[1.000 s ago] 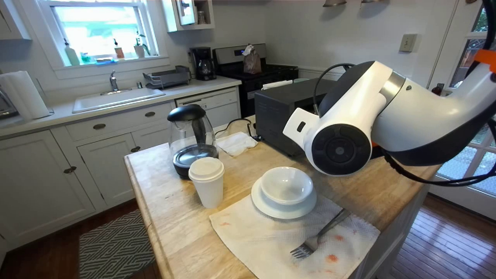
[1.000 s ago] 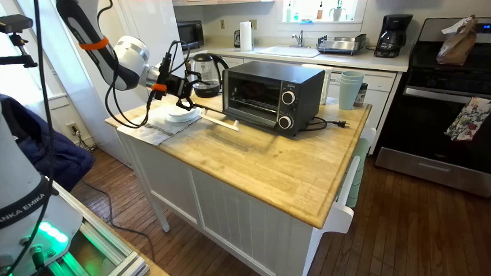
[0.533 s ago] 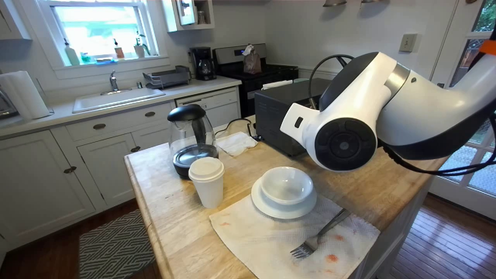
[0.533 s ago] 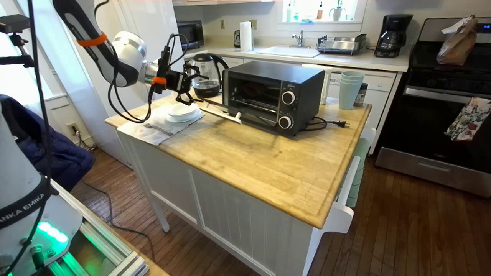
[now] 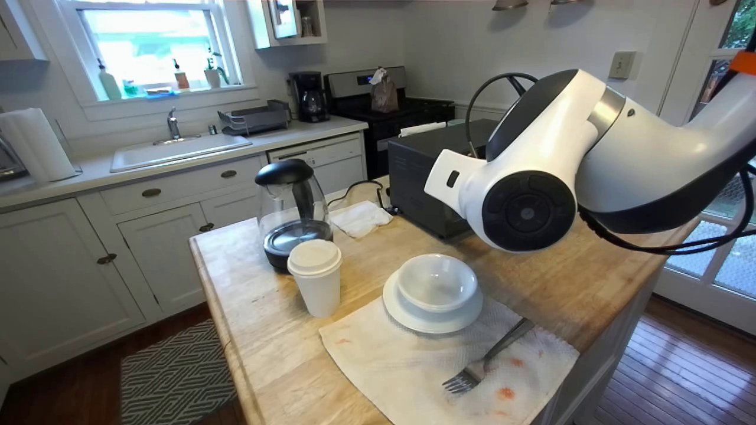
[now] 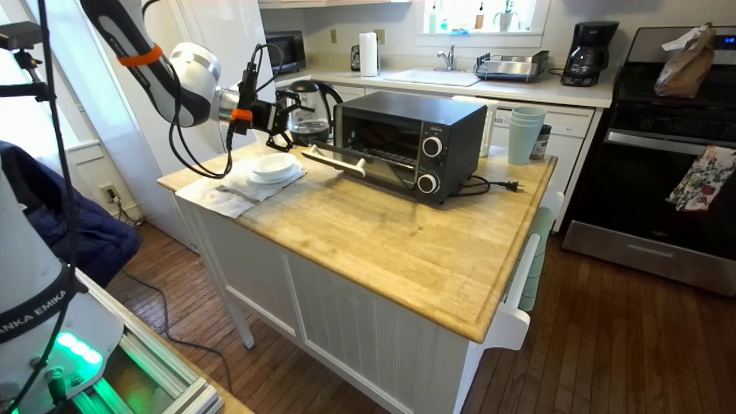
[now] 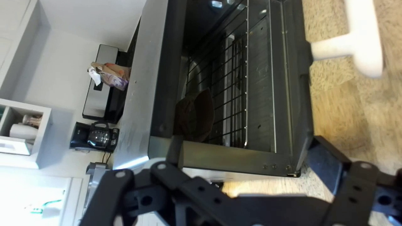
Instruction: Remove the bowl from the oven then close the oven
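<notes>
The black two-finger gripper [image 7: 250,157] under my control has its jaws spread wide and grips nothing; one fingertip [image 7: 326,164] sits just beside the tilted glass-windowed door [image 6: 382,168] of the boxy black countertop oven [image 6: 411,106], contact indeterminate. I locate the small round glossy white bowl [image 5: 437,282] upright on the round white plate [image 5: 434,324], over the stained white paper towel [image 5: 390,366] on the pale wooden worktop [image 6: 425,253]. Beyond, a black coffee maker [image 6: 589,54] stands on the white kitchen counter [image 6: 560,93]
</notes>
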